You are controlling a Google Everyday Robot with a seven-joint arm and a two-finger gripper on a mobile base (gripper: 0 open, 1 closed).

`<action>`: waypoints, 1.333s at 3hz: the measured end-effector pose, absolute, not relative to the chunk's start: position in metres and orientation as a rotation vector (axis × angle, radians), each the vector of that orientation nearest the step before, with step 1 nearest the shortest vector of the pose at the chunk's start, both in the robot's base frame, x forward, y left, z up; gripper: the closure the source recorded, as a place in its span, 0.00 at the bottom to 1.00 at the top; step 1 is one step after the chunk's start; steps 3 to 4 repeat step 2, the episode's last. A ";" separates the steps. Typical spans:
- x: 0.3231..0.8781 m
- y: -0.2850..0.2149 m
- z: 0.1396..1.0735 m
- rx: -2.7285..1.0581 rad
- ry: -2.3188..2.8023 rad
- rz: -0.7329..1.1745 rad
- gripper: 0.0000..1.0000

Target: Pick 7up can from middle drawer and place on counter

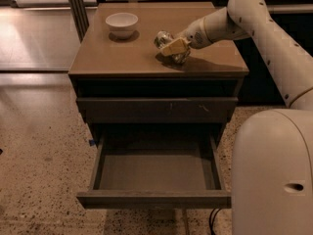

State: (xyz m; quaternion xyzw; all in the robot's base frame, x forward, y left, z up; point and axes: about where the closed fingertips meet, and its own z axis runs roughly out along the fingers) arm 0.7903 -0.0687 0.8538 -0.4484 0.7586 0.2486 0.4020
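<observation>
Whitish-silver 7up can (164,38) is at 3 o'clock of desk (122,58) centre, tilted, long axis roughly 10-to-4 o'clock. Jaws, in from 3 o'clock, are opening around it; desk contact unclear.

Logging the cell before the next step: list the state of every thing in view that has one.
7up can: out of the drawer, tilted, at the counter, tool against it.
tool: at the can, over the counter's right half.
middle drawer: pulled open, empty.
scratched drawer: closed.
white bowl: upright on the counter, apart from the can.
</observation>
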 end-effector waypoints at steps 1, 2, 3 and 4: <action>0.799 -0.075 0.836 -1.077 1.993 0.624 0.00; 0.799 -0.075 0.836 -1.077 1.993 0.624 0.00; 0.799 -0.075 0.836 -1.077 1.993 0.624 0.00; 0.799 -0.075 0.836 -1.077 1.993 0.624 0.00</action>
